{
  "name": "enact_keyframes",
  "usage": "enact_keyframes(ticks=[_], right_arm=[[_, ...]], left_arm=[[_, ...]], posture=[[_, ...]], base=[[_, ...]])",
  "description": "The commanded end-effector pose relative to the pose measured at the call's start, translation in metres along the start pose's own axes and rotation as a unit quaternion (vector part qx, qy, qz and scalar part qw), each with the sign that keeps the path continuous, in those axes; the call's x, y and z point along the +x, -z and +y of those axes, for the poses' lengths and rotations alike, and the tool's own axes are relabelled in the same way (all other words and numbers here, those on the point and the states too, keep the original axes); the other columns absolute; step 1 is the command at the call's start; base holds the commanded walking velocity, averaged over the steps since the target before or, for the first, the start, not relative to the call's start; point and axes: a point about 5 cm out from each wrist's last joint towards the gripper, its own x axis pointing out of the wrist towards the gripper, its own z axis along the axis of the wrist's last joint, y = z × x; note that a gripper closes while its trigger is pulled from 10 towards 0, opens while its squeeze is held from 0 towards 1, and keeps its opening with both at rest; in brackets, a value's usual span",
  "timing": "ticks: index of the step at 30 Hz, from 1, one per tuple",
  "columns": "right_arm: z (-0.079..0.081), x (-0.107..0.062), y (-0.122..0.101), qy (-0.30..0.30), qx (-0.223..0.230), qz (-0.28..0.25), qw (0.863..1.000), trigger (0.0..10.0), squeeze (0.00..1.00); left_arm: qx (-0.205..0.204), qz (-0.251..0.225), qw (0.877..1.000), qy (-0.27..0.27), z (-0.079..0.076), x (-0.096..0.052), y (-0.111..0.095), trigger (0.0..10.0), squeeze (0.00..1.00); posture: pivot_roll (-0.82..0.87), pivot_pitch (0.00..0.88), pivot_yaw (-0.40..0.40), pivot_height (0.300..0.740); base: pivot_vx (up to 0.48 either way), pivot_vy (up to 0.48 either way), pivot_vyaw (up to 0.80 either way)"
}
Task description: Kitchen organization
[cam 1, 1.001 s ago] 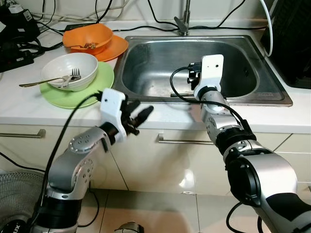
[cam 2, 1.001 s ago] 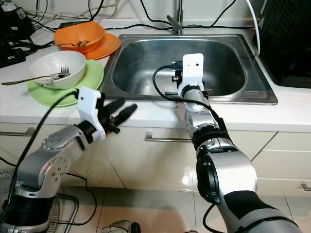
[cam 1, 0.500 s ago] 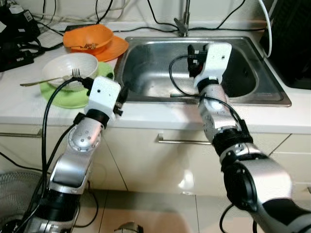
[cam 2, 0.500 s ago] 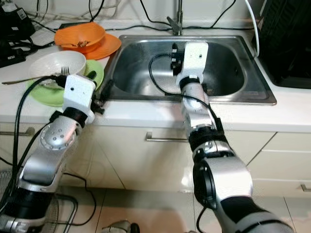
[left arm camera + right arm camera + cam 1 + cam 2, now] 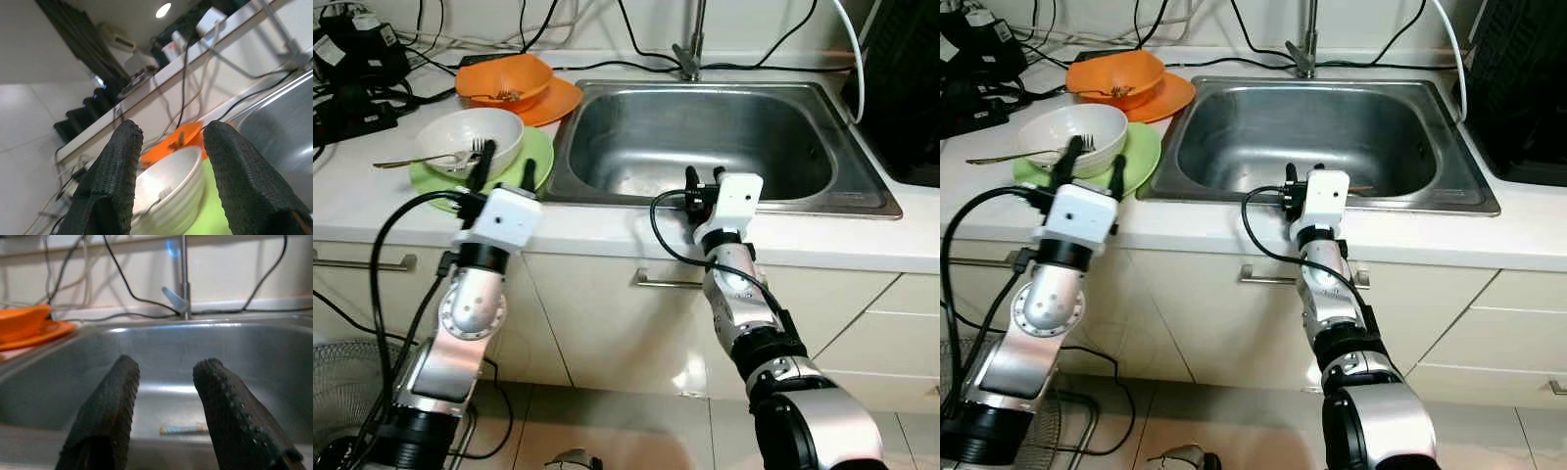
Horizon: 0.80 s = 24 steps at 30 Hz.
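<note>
The robot stands facing a white worktop (image 5: 607,230) with a steel sink (image 5: 607,127) set into it, and both arms are raised to the front edge. The left claw (image 5: 501,172) is up at the edge of the worktop, its two black fingers (image 5: 115,171) spread apart and pointing toward the white bowl (image 5: 470,142), which sits just beyond the fingertips on a green plate (image 5: 533,162). A fork (image 5: 475,150) rests in that bowl with its tines up near the rim, and a long gold-coloured handle (image 5: 406,161) sticks out over the bowl's left side. Behind it, nearer the wall, an orange bowl (image 5: 504,78) sits on an orange plate (image 5: 563,98), with another fork (image 5: 512,94) lying inside it. The right claw (image 5: 701,186) is at the sink's front rim, its fingers (image 5: 105,416) also spread and empty, aimed across the basin toward the tap (image 5: 183,269). On the bottom of the sink, close to the front wall, lies a small thin stick-like item (image 5: 183,430); what it is I cannot tell. Black cables (image 5: 636,29) run along the wall behind the sink, and a cluster of black chargers and plugs (image 5: 357,83) crowds the worktop's far left corner. Below the worktop are pale cabinet fronts with metal handles (image 5: 666,284), and a floor fan (image 5: 342,392) stands low on the left.
</note>
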Motion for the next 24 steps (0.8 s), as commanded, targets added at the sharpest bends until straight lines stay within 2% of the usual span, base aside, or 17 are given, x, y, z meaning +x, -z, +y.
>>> enact_keyframes(ticks=[1, 8, 12, 15, 18, 19, 24], right_arm=[[0.004, -0.005, 0.006, -0.003, 0.0, 0.014, 1.0, 10.0, 0.0], [0.009, -0.004, 0.001, -0.012, -0.002, 0.002, 1.0, 10.0, 0.0], [0.01, -0.004, 0.0, -0.013, -0.002, 0.0, 1.0, 10.0, 0.0], [0.007, 0.0, -0.01, -0.019, -0.008, -0.026, 0.999, 10.0, 0.0], [0.002, 0.005, -0.022, -0.014, -0.016, -0.055, 0.998, 10.0, 0.0], [-0.003, 0.007, -0.027, -0.007, -0.022, -0.068, 0.997, 10.0, 0.0], [-0.006, 0.005, -0.027, -0.002, -0.022, -0.071, 0.997, 10.0, 0.0]], left_arm=[[0.002, 0.008, 1.0, -0.011, 0.005, -0.003, 0.009, 10.0, 0.0], [-0.008, 0.021, 0.999, -0.039, 0.012, -0.003, 0.019, 10.0, 0.0], [-0.03, 0.042, 0.997, -0.06, 0.019, -0.002, 0.026, 10.0, 0.0], [-0.064, 0.055, 0.993, -0.082, 0.027, 0.001, 0.031, 10.0, 0.0], [-0.07, 0.05, 0.993, -0.076, 0.026, 0.002, 0.031, 10.0, 0.0], [-0.071, 0.046, 0.994, -0.066, 0.021, -0.001, 0.03, 10.0, 0.0], [-0.072, 0.046, 0.995, -0.06, 0.015, -0.007, 0.03, 10.0, 0.0]], posture=[[0.2, 0.0, 0.06, 0.74], [0.2, 0.0, 0.056, 0.74], [0.21, 0.0, 0.053, 0.74], [0.2, 0.004, 0.053, 0.74], [0.2, 0.008, 0.051, 0.74], [0.19, 0.02, 0.049, 0.74], [0.19, 0.027, 0.043, 0.74]], base=[[0.0, 0.0, 0.0], [0.0, 0.0, 0.0], [0.0, 0.0, 0.0], [0.0, 0.0, 0.0], [0.0, 0.0, 0.0], [0.0, 0.0, 0.0], [0.0, 0.0, 0.0]])
